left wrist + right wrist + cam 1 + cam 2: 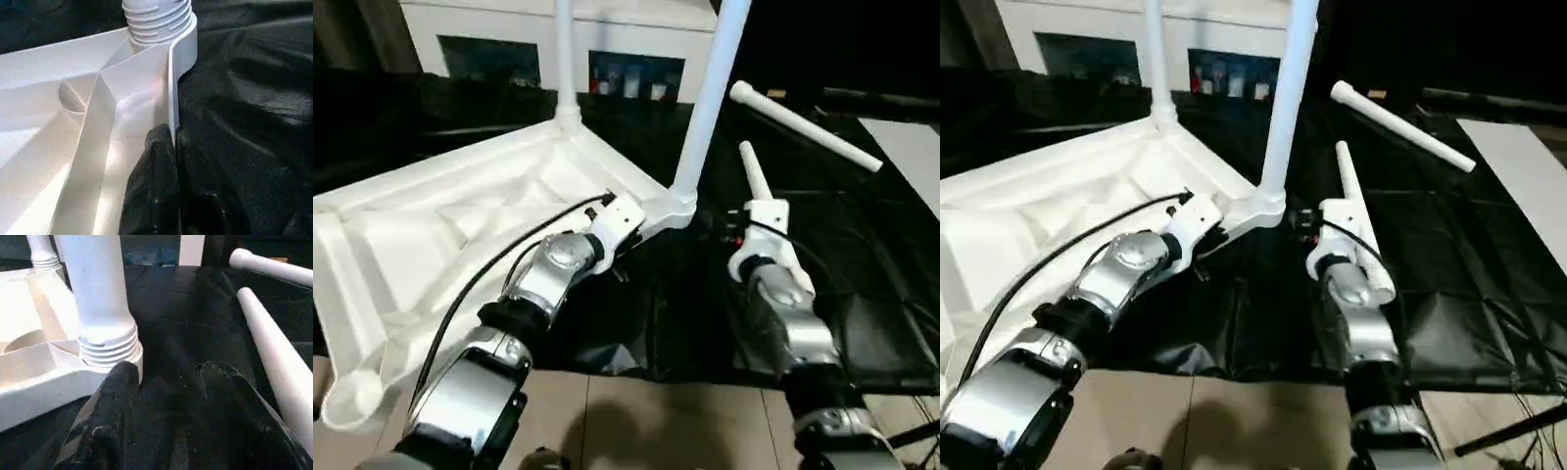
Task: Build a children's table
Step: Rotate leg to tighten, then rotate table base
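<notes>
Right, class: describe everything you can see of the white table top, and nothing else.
The table top is white, plastic-looking, and lies upside down and tilted on black cloth, its ribbed underside facing up. Its rim is raised and its corners are rounded, each with a round socket. Two legs stand in its far sockets; the nearer leg shows exposed threads at its base. The socket at the near left corner is empty. The left gripper is shut on the rim near the threaded leg; a finger of the right gripper is beside that corner.
</notes>
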{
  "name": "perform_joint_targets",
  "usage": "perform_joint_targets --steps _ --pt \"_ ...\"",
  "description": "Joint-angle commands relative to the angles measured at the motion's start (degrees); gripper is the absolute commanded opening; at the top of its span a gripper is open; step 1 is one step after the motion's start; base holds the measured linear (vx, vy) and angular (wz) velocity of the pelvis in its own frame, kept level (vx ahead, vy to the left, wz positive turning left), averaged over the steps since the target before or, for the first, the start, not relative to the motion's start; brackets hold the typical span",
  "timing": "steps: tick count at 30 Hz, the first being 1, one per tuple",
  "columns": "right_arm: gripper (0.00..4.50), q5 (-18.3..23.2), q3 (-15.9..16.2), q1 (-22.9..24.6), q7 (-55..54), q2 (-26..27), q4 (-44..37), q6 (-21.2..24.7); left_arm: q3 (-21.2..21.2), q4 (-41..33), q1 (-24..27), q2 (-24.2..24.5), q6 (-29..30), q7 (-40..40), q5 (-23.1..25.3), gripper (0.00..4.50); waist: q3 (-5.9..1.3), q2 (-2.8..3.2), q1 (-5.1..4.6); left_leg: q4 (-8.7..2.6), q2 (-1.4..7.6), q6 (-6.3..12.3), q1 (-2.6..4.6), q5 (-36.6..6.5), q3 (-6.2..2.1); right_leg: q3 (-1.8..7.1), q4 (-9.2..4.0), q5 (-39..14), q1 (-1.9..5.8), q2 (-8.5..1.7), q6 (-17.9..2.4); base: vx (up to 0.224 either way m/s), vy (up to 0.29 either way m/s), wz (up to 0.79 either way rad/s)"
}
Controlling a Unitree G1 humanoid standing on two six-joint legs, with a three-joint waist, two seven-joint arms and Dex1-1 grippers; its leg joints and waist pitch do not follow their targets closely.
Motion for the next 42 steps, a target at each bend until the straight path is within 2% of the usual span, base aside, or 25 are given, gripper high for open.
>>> perform_joint_targets --steps 1,4,6,7,8,10,12,13,14,15,16,17,18,19,20,22,23,24,25,27,29,30,32,36,42 --pt "2.22 0.0 0.4 1.1 0.7 -0.2 -2.4 1.5 2.6 -4.9 -3.0 -1.0 -4.1 -1.3 -3.5 0.44 -4.48 -0.09 0.18 -3.65 0.99 2.12 1.58 -11.7 -0.59 1.75 -3.7 -5.3 3.19 -2.66 -12.0 0.0 0.0 0.0" --pt "2.22 -0.2 0.8 1.6 1.1 0.0 -3.4 2.2 4.0 -8.5 -2.0 -0.1 -1.9 -3.3 -5.4 0.86 -4.29 -0.17 -0.1 -3.82 1.17 1.55 1.5 -12.6 -0.67 1.6 -3.5 -5.7 3.11 -2.55 -12.3 0.0 0.0 0.0" --pt "2.22 -0.2 1.2 1.9 1.3 0.0 -4.2 3.0 5.3 -11.2 -0.9 0.5 0.4 -5.1 -7.4 0.85 -4.08 -0.23 -0.25 -3.89 1.15 1.42 1.49 -13.3 -0.64 1.64 -3.64 -7.3 3.01 -2.59 -12.0 0.0 0.0 0.0" --pt "2.22 -0.3 1.5 2.0 1.5 -0.1 -4.7 3.3 5.7 -12.8 -0.3 1.1 1.0 -5.6 -8.0 1.07 -4.09 -0.31 -0.37 -3.89 1.01 1.25 1.32 -13.2 -0.65 1.7 -3.68 -8.1 3.17 -2.56 -11.5 0.0 0.0 0.0" --pt "2.22 -0.4 1.9 2.2 1.8 -0.2 -5.1 3.5 6.1 -14.0 0.2 1.6 1.6 -5.9 -8.4 1.07 -4.09 -0.24 -0.37 -3.9 1.03 1.13 1.36 -13.2 -0.66 1.71 -3.68 -8.2 3.14 -2.55 -11.3 0.0 0.0 0.0" --pt "2.22 -0.5 2.8 2.5 3.1 -0.5 -5.8 4.2 6.5 -20.2 2.9 4.5 7.1 -8.8 -9.6 1.3 -4.16 -0.1 -0.82 -3.92 1.12 0.97 1.26 -12.5 -0.74 1.71 -3.28 -6.6 3.26 -2.49 -11.5 0.0 0.0 0.0" --pt "2.22 -0.5 3.2 3.0 3.7 -0.6 -6.7 4.8 6.2 -28.2 6.9 9.3 13.2 -13.5 -10.9 1.43 -4.12 0.46 -1.16 -4.09 1.21 0.51 1.47 -13.4 -0.79 1.74 -3.38 -8.2 3.04 -2.48 -11.4 0.0 0.0 0.0" --pt "2.22 -0.5 3.5 3.6 4.2 -0.6 -7.7 5.3 5.5 -35.2 10.9 15.1 16.4 -18.5 -11.4 1.55 -4.08 0.5 -1.62 -4.22 1.14 0.03 1.28 -13.6 -0.79 1.74 -3.4 -8.7 3.07 -2.17 -11.0 0.0 0.0 0.0" --pt "2.22 -0.4 3.7 3.8 4.5 -0.7 -8.0 5.4 5.1 -37.9 12.5 17.8 16.9 -20.7 -11.4 1.66 -4.05 0.7 -1.86 -4.44 1.35 -0.52 1.32 -13.9 -0.98 1.78 -3.25 -8.7 2.99 -2.21 -10.7 0.0 0.0 0.0" --pt "2.22 -0.4 3.7 3.8 4.5 -0.7 -8.0 5.4 5.1 -37.9 12.5 17.8 16.9 -20.7 -11.4 1.66 -3.94 0.82 -2.08 -4.56 1.33 -0.78 1.36 -14.3 -0.96 1.77 -3.31 -9.1 2.86 -2.03 -10.4 0.0 0.0 0.0" --pt "2.22 -0.3 3.8 4.1 4.9 -0.7 -8.4 5.6 5.6 -40.6 14.1 20.3 19.4 -22.6 -12.6 1.73 -4.05 1.05 -1.89 -4.27 1.24 -1.63 2.32 -15.6 -0.73 1.82 -3.29 -9.1 2.2 -1.72 -10.5 0.0 0.0 0.0" --pt "2.22 -0.3 4.2 4.5 5.4 -0.8 -8.9 5.9 6.7 -43.7 16.2 24.9 22.3 -25.3 -13.4 1.77 -3.72 0.99 -1.84 -4.47 1.22 -1.74 2.2 -16.2 -0.62 1.95 -3.54 -9.4 2.13 -1.64 -10.8 0.0 0.0 0.0" --pt "2.22 -0.4 4.6 4.7 5.9 -0.9 -9.1 6.0 8.0 -45.5 17.7 28.7 25.1 -27.1 -13.7 1.83 -3.76 1.12 -1.61 -4.52 1.31 -2.14 2.29 -16.7 -0.69 1.95 -3.41 -9.8 2.15 -1.79 -10.8 0.0 0.0 0.0" --pt "2.22 -0.4 4.7 4.8 6.0 -1.0 -9.2 6.1 8.4 -45.7 18.0 29.7 25.4 -27.3 -13.4 1.93 -3.64 1.16 -1.83 -4.72 1.19 -2.38 2.14 -17.5 -0.73 1.96 -3.41 -10.9 2.1 -1.63 -10.6 0.0 0.0 0.0" --pt "2.22 -0.3 5.0 5.0 6.5 -1.0 -9.5 6.4 9.6 -46.4 19.1 32.7 26.6 -28.0 -12.7 2.06 -3.54 0.93 -1.98 -4.76 1.14 -2.46 2.17 -18.1 -0.67 1.97 -3.56 -11.7 2.01 -1.5 -10.3 0.0 0.0 0.0" --pt "2.22 -0.3 5.6 5.3 7.1 -1.1 -10.1 6.8 12.2 -46.3 20.2 37.3 27.7 -27.4 -10.2 2.12 -3.33 1.21 -2.03 -4.9 1.13 -3.32 2.42 -20.5 -0.79 2.13 -3.87 -15.0 1.74 -1.62 -9.1 0.0 0.0 0.0" --pt "2.22 -0.3 5.7 5.3 7.2 -1.1 -10.1 6.8 12.4 -46.2 20.3 37.6 27.8 -27.3 -10.0 2.17 -3.27 1.21 -2.02 -4.97 1.12 -3.54 2.49 -21.0 -0.82 2.15 -4.01 -15.8 1.67 -1.65 -8.8 0.0 0.0 0.0" --pt "2.22 -0.3 6.3 5.5 7.9 -1.0 -10.4 7.0 13.9 -45.2 20.9 40.3 28.1 -26.4 -8.0 2.43 -3.26 1.05 -1.77 -4.92 1.15 -3.7 2.78 -21.8 -0.83 2.22 -4.21 -17.0 1.42 -1.72 -8.5 0.0 0.0 0.0" --pt "2.22 -0.4 7.4 5.7 9.2 -1.0 -10.8 7.4 15.6 -45.0 22.2 44.5 31.0 -24.4 -5.3 2.51 -3.18 1.18 -1.98 -5.02 1.14 -3.92 2.59 -22.3 -0.9 2.29 -4.14 -17.4 1.41 -1.69 -8.3 0.0 0.0 0.0" --pt "2.22 -0.5 8.4 6.0 10.5 -1.0 -11.4 7.9 16.9 -45.5 23.5 48.6 35.4 -22.3 -3.4 2.55 -3.16 1.14 -2.31 -5.19 1.14 -4.07 2.19 -23.1 -1.15 2.23 -3.9 -18.5 1.63 -1.69 -7.6 0.0 0.0 0.0" --pt "2.22 -0.8 9.1 6.1 11.1 -1.2 -11.7 8.1 16.9 -45.8 24.2 51.1 39.3 -20.2 -2.2 2.55 -3.1 1.3 -2.2 -5.16 1.2 -4.33 2.73 -23.4 -1.21 2.31 -4.19 -18.3 1.19 -1.76 -8.3 0.0 0.0 0.0" --pt "2.22 -1.0 9.3 6.1 11.1 -1.2 -11.8 8.1 16.5 -45.5 24.6 52.4 40.6 -19.1 -1.2 2.55 -3.09 1.3 -2.18 -5.1 1.19 -4.4 2.73 -23.7 -1.16 2.34 -4.15 -18.3 1.11 -1.72 -8.5 0.0 0.0 0.0" --pt "2.22 -1.1 9.4 6.2 11.0 -1.2 -11.9 8.2 15.7 -44.4 25.4 53.8 41.9 -17.4 0.8 2.55 -3.06 1.1 -2.0 -5.17 1.2 -4.23 2.59 -24.0 -1.25 2.43 -4.23 -18.9 1.2 -1.88 -8.4 0.0 0.0 0.0" --pt "2.22 -1.2 9.5 6.5 11.0 -1.1 -12.1 8.3 12.6 -42.4 28.0 55.7 46.4 -15.0 6.6 2.55 -3.08 1.35 -1.86 -5.23 1.17 -4.41 2.64 -24.3 -1.34 2.49 -4.43 -19.4 1.1 -1.92 -8.1 0.0 0.0 0.0" --pt "2.22 -1.3 9.8 6.9 11.0 -1.3 -12.8 8.8 11.3 -42.5 29.3 56.5 50.4 -10.4 9.2 2.55 -3.24 1.34 -1.78 -5.14 1.06 -4.29 2.66 -23.8 -1.38 2.41 -4.23 -16.8 1.22 -1.81 -9.1 0.0 0.0 0.0"
